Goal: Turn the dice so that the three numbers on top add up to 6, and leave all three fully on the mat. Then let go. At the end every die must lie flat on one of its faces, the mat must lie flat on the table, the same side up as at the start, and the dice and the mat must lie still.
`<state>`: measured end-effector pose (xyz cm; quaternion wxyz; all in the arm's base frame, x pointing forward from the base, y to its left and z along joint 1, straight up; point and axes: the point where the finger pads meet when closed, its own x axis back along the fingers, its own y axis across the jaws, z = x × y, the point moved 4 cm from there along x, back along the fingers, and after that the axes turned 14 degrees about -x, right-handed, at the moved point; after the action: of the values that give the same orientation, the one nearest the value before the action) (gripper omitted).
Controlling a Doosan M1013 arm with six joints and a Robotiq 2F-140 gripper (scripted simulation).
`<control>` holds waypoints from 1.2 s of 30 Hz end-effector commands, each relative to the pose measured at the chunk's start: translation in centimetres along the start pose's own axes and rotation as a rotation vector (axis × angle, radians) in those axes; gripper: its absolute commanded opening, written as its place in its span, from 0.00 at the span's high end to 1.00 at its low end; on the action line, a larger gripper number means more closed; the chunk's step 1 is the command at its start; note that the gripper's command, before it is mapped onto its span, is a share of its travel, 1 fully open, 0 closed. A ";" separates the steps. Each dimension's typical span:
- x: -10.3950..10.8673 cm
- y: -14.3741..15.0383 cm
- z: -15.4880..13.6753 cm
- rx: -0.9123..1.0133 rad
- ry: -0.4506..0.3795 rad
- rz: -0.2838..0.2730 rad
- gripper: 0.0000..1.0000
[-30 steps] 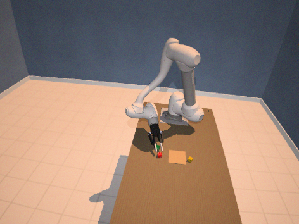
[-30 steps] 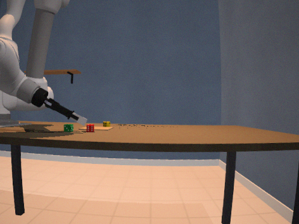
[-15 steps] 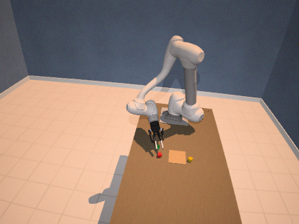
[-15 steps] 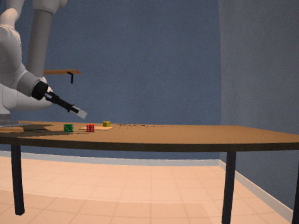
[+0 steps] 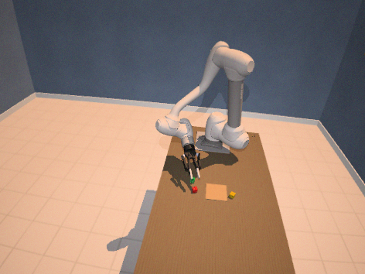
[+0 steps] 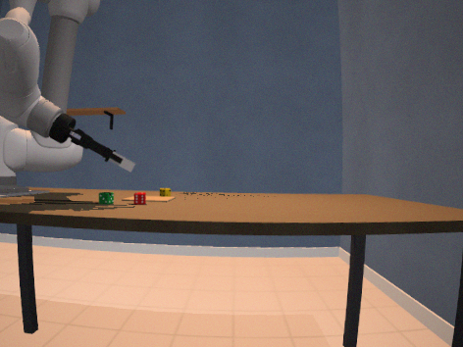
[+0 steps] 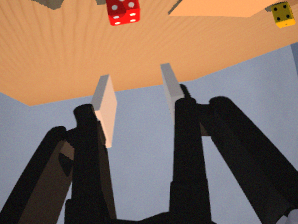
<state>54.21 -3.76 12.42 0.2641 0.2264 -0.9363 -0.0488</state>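
Note:
A green die (image 5: 192, 180) (image 6: 106, 197) and a red die (image 5: 195, 189) (image 6: 139, 198) (image 7: 123, 4) lie on the bare table, left of the tan mat (image 5: 216, 192) (image 6: 157, 198). A yellow die (image 5: 232, 195) (image 6: 165, 192) (image 7: 282, 12) lies just off the mat's right edge. No die is on the mat. My gripper (image 5: 195, 176) (image 6: 128, 166) (image 7: 137, 83) hangs tilted in the air above the green die, well off the table. Its fingers stand partly apart with nothing between them.
The brown table (image 5: 216, 240) (image 6: 294, 206) stretches long towards the front. The arm's base (image 5: 216, 143) stands at the table's far end. A small brown shelf (image 6: 93, 111) shows on the far wall.

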 end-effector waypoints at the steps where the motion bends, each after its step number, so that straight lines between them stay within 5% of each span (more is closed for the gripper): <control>1: -0.2 0.3 -0.1 -0.003 0.006 -0.013 0.72; 9: -2.8 4.7 -1.0 -0.050 0.171 -0.211 0.72; 16: -3.7 6.5 -1.0 -0.070 0.297 -0.284 0.72; 18: -4.1 7.5 -1.0 -0.080 0.402 -0.316 0.72; 27: -4.6 8.3 -0.9 -0.087 0.646 -0.308 0.72; 31: -4.7 7.9 -1.3 -0.081 0.767 -0.257 0.72; 34: -4.7 7.8 -1.4 -0.080 0.781 -0.249 0.72; 36: -4.8 7.1 -2.1 -0.070 0.873 -0.177 0.72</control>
<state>55.41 5.13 13.08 0.5836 0.3304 -0.7413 -0.0288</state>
